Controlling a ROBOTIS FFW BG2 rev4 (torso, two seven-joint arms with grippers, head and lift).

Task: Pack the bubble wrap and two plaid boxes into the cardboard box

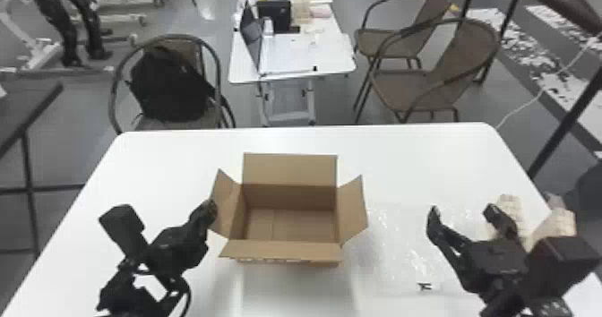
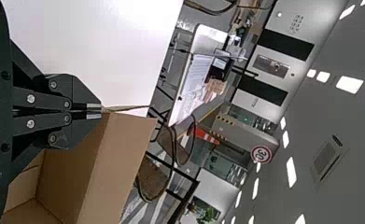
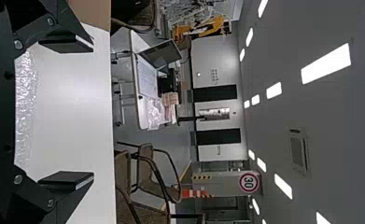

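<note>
Head view: left claw point(image 1: 211, 207) pinches the carton point(image 1: 291, 197) by its left flap point(image 1: 227, 199); tugging might skew it. Right claw point(image 1: 463, 211) gapes right of the carton.

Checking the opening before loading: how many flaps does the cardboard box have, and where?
4, all folded open: the far flap, the near flap, the left flap and the right flap. None seems hidden.
</note>
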